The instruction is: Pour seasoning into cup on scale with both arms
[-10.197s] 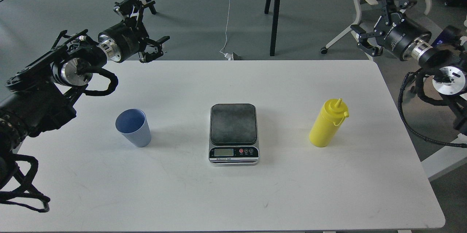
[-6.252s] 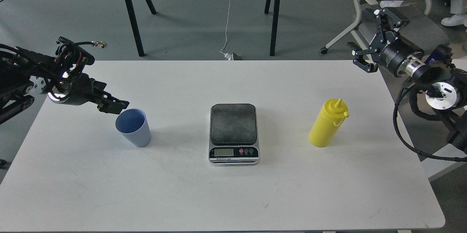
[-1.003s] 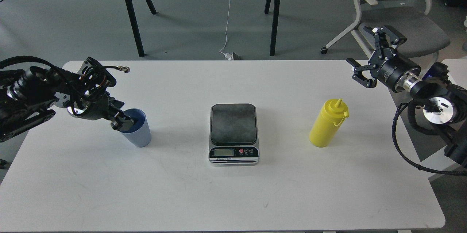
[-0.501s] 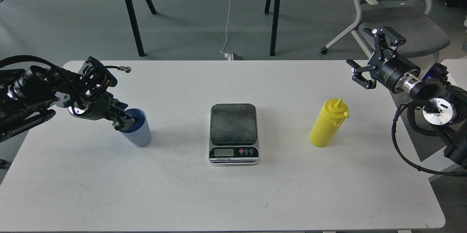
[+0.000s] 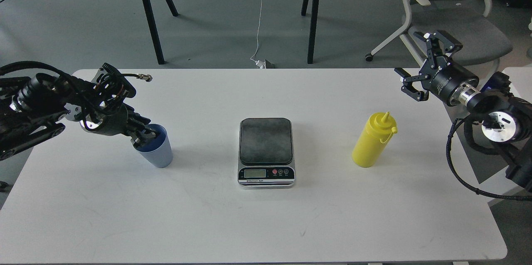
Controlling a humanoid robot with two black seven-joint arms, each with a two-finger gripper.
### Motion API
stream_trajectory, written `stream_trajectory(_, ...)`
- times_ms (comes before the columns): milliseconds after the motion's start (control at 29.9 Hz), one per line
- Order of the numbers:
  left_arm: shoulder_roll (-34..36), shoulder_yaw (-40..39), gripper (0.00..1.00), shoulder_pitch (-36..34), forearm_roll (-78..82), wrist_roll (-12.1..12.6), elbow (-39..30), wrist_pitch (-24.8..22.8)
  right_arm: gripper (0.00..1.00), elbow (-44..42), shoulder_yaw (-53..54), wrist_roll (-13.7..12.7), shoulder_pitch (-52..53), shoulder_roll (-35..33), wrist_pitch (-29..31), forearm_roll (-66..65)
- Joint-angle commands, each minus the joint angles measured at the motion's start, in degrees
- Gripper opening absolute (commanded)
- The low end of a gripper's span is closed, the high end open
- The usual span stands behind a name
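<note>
Left fingers [image 5: 143, 136] pinch cup [image 5: 154, 150] rim; right fingers [image 5: 419, 65] wide, past table [image 5: 266, 223] edge.

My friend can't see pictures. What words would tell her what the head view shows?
The robot's left gripper is at the rim of a blue cup on a white table. A scale sits empty in the middle, a yellow bottle stands to its right, and the right gripper hangs open above the table's far right corner.

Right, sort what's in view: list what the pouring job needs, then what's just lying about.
Needed for the job:
- blue cup, left claw at its rim
- scale
- yellow bottle
- right claw, open, off the table's far right corner

Just there:
- office chair
- black stand legs
- white cable on the floor
</note>
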Motion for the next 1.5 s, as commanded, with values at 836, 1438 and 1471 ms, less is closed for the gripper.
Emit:
stream_trajectory(836, 0.02, 0.98, 0.19, 0.07, -0.09, 0.00, 0.27, -0.46, 0.99, 0.00, 0.14, 0.00, -0.66, -0.09, 0.00, 0.04)
stream_trajectory(1438, 0.02, 2.65, 0.03, -0.19, 0.00, 0.00, 0.18, -1.17, 0.99, 0.00, 0.14, 0.00, -0.66, -0.09, 0.00, 0.04)
stream_trajectory(1471, 0.02, 2.65, 0.03, -0.19, 0.00, 0.00, 0.18, -1.17, 0.99, 0.00, 0.14, 0.00, -0.66, -0.09, 0.00, 0.04)
